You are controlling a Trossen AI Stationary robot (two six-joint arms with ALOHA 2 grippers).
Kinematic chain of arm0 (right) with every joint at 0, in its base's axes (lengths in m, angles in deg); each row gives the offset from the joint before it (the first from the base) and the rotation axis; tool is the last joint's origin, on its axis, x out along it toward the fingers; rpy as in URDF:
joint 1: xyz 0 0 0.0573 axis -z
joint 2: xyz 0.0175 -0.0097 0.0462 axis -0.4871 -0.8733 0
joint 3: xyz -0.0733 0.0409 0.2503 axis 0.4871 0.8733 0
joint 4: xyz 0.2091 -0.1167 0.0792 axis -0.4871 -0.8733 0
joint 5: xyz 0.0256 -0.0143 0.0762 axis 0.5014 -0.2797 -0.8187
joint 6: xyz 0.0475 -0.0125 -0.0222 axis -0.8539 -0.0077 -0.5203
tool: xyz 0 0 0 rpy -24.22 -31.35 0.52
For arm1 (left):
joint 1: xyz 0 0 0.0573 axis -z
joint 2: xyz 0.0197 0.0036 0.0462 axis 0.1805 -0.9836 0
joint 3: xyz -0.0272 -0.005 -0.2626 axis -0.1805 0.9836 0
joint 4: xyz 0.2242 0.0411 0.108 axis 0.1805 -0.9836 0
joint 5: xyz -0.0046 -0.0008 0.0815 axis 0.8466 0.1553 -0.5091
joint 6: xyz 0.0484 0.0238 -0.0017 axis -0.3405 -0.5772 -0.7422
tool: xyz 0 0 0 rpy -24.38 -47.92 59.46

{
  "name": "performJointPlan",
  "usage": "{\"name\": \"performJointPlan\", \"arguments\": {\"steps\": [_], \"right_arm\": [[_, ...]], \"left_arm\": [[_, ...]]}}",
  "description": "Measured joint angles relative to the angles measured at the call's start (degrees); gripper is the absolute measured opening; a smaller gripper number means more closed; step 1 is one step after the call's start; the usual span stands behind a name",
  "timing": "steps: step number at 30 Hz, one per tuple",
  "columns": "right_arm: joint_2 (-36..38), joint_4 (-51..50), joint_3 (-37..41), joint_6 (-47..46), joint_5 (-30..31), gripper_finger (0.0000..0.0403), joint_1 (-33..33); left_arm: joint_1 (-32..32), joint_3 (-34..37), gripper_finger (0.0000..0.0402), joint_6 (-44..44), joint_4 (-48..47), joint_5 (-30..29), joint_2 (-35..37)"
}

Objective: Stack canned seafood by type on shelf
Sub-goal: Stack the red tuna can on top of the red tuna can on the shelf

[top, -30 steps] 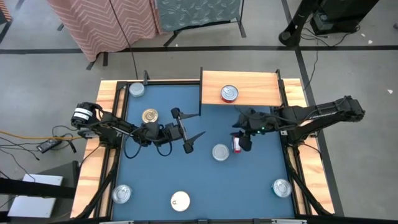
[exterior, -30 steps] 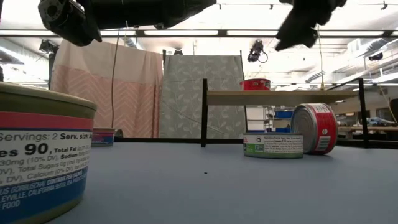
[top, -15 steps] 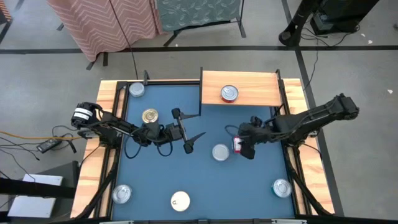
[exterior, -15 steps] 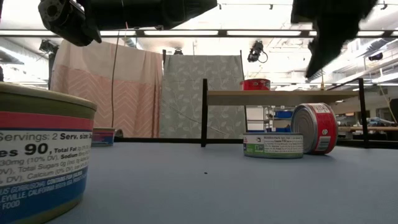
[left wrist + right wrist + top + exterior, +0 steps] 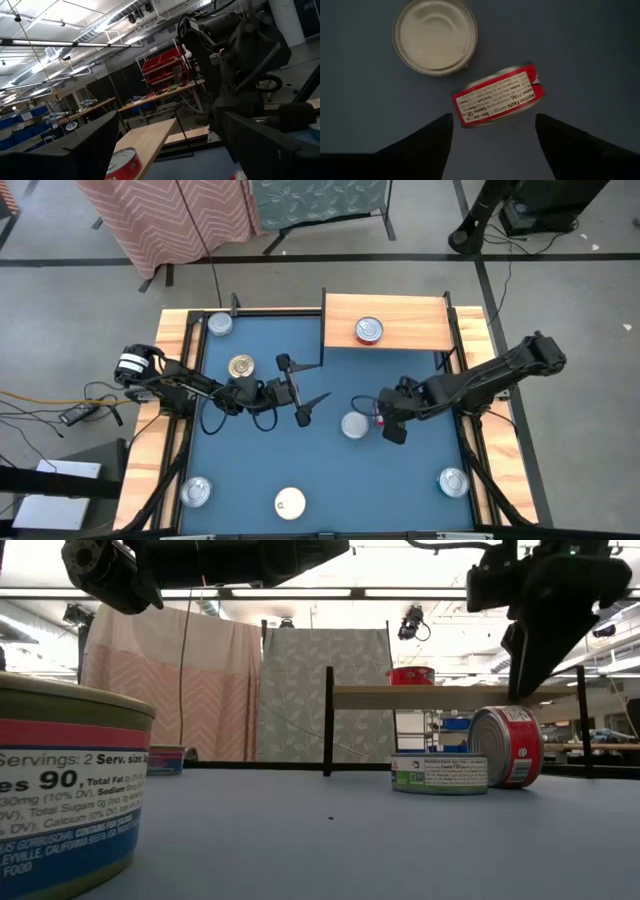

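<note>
A red-labelled tin [image 5: 497, 101] lies on its side on the blue table, next to a flat silver-lidded tin [image 5: 435, 36]. In the low view the red tin [image 5: 505, 747] lies on its side beside the flat tin [image 5: 439, 772]. My right gripper [image 5: 492, 145] hangs open just above the red tin, pointing steeply down, and touches nothing. The light-wood shelf [image 5: 385, 323] at the table's far side bears one red tin [image 5: 369, 330]. My left gripper [image 5: 305, 388] waits open over the table's middle, raised.
More tins stand around the table: silver at the far left [image 5: 219, 324], gold [image 5: 241, 366], silver at the near left [image 5: 196, 492], white at the near edge [image 5: 290, 502], silver at the near right [image 5: 453, 481]. Wooden side rails [image 5: 172, 420] flank the blue surface.
My right gripper has come down and toward the table's near edge, and has tipped from a shallow slant to point steeply down over the red tin on its side. The tins have stayed where they were.
</note>
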Motion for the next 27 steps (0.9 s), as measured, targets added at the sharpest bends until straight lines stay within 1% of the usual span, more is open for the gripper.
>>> {"name": "performJointPlan", "arguments": {"steps": [4,7,9,11,15,19,23,27], "right_arm": [[1.85,1.40,0.00,-2.96,0.60,0.0313,0.02],[2.99,2.07,0.00,-3.81,2.80,0.0317,0.01],[3.73,2.15,0.00,-2.60,4.58,0.0317,-0.14],[4.12,2.84,0.00,1.67,6.31,0.0313,-0.36],[4.04,4.57,0.00,15.75,8.20,0.0301,-2.05],[3.14,3.81,0.00,24.59,10.92,0.0288,-2.89],[2.29,0.09,0.00,30.26,12.97,0.0279,-3.04],[1.26,-4.71,0.00,32.04,13.29,0.0275,-3.40]], "left_arm": [[0.00,0.00,0.0362,0.00,0.00,0.00,0.00],[0.00,0.00,0.0362,0.00,0.00,0.02,0.00],[0.00,0.00,0.0362,0.00,0.00,0.02,0.00],[0.00,0.00,0.0362,0.00,0.00,0.02,0.00],[0.00,0.00,0.0362,0.00,0.00,0.02,0.00],[0.00,0.00,0.0362,0.02,0.00,0.02,0.00],[0.00,0.00,0.0362,0.02,0.02,0.02,0.00],[0.00,0.00,0.0362,0.02,0.04,-0.05,0.00]]}}
